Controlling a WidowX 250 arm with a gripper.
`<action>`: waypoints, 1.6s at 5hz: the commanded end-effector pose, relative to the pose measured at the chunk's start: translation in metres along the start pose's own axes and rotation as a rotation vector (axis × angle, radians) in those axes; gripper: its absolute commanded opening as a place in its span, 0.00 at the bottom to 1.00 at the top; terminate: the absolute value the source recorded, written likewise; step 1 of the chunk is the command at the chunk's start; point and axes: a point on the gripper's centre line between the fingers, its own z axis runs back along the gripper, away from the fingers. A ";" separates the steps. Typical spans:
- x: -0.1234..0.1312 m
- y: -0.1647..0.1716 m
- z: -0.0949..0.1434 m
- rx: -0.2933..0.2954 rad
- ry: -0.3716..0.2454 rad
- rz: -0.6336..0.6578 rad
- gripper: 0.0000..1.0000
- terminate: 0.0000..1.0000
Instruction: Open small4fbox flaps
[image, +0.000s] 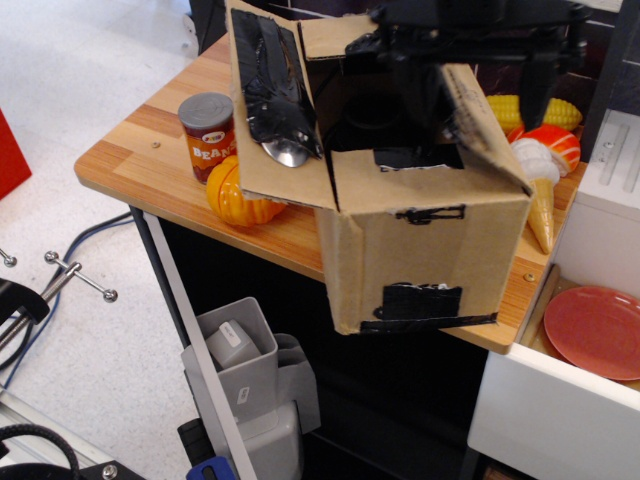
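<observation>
The brown small4fbox (430, 250) with black tape patches stands at the table's front edge. Its left flap (275, 110), with glossy black tape and a silver disc, stands open and leans left. The back flap (335, 35) stands up. The right flap (485, 125) is partly raised and leans inward over the opening. A black-taped piece (415, 157) lies just inside the front wall. My black gripper (475, 95) hangs over the box top, open. One finger (415, 95) is inside the box and the other (535, 95) is outside, so they straddle the right flap.
A bean can (207, 133) and an orange pumpkin (240, 195) sit left of the box. Toy corn (505, 110) and an ice cream cone (540, 190) lie to the right. A red plate (598, 330) sits in a white drawer. A grey bin (240, 350) stands below the table.
</observation>
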 end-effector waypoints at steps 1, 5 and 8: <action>0.020 -0.024 0.019 0.030 -0.069 -0.098 1.00 0.00; 0.026 -0.060 -0.020 -0.003 -0.158 -0.117 1.00 0.00; 0.024 -0.059 -0.058 -0.037 -0.097 -0.156 1.00 0.00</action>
